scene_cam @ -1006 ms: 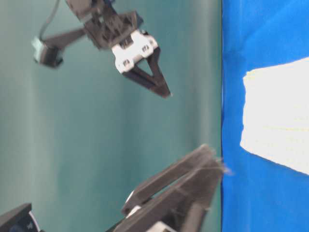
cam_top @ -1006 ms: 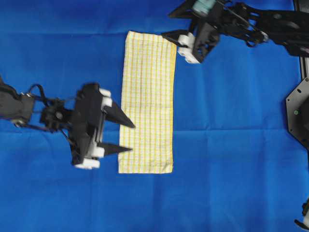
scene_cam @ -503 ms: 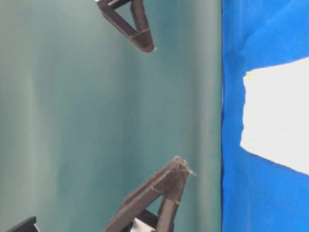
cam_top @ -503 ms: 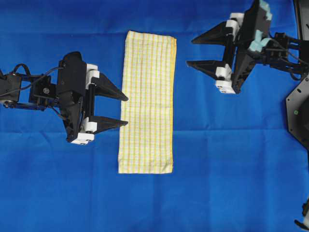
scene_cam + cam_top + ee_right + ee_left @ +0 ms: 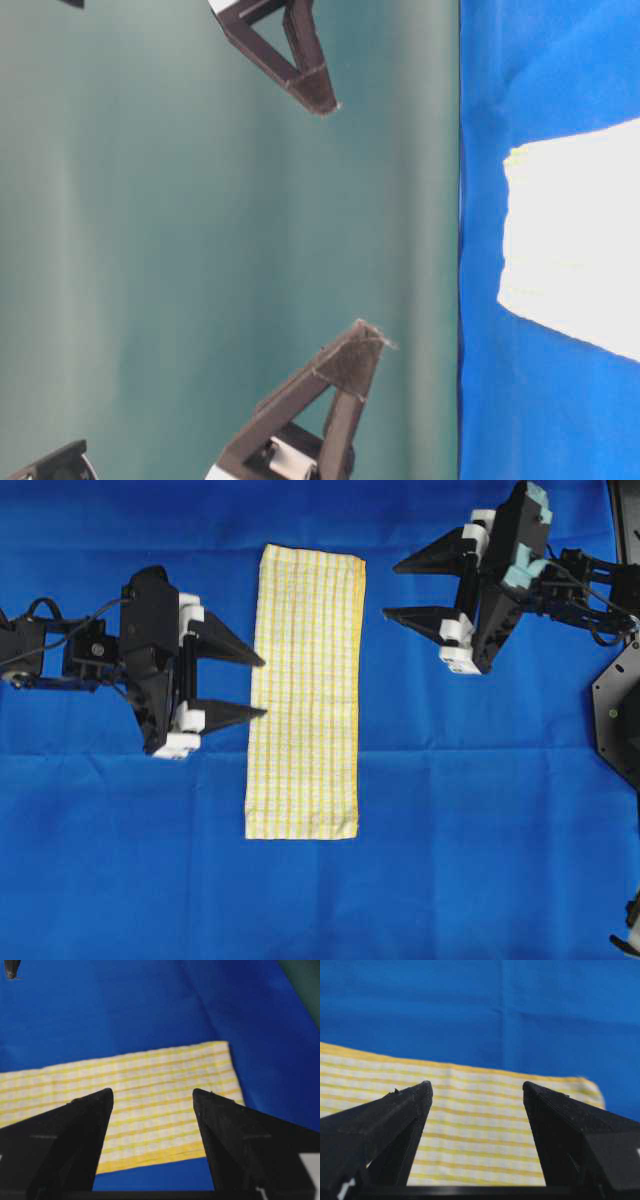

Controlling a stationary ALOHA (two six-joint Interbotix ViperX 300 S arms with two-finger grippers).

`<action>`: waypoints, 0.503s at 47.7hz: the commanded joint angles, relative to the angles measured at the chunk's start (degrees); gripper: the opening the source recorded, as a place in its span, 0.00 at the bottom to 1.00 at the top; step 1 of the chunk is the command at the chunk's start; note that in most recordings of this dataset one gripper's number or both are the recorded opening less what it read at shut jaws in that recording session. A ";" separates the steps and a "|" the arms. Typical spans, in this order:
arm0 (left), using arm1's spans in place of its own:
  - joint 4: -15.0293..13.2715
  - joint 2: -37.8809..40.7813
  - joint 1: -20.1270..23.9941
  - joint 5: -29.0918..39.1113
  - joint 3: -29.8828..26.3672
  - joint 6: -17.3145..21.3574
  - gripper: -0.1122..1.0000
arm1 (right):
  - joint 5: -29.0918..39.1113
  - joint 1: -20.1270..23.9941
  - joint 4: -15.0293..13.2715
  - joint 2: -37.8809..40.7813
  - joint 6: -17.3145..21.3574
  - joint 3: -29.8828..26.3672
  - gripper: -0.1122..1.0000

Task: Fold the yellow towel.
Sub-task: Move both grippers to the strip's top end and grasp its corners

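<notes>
Left gripper (image 5: 258, 687): jaws spread wide, nothing held, tips at the left long edge of the yellow towel (image 5: 305, 690), whether touching it or above it cannot be told. Right gripper (image 5: 391, 588): wide open too, empty, just off the towel's right edge near its far end. Towel flat, a long narrow folded strip on the blue cloth (image 5: 480, 830) covering the counter.

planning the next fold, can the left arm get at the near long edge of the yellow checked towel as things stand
Probably yes. The left pincer is open, empty, and points at the thin yellow checked cloth towel, its tips at that edge. Only plain blue cloth lies around; the right pincer is across it.
</notes>
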 commanded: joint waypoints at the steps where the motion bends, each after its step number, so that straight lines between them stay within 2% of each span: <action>1: 0.26 -0.35 3.52 -0.53 -0.88 0.97 0.71 | -0.53 -2.20 0.00 1.58 -0.18 -2.37 0.70; 6: 0.18 1.58 7.73 -1.32 -1.32 2.37 0.72 | -0.44 -5.10 0.09 5.54 -0.09 -4.04 0.70; 15: 0.26 6.94 14.59 -6.77 -1.76 3.08 0.76 | -0.18 -9.58 0.26 13.71 0.18 -6.94 0.70; 24: 0.26 14.15 19.78 -10.72 -2.20 2.99 0.79 | -0.26 -11.51 1.41 20.57 0.26 -9.58 0.74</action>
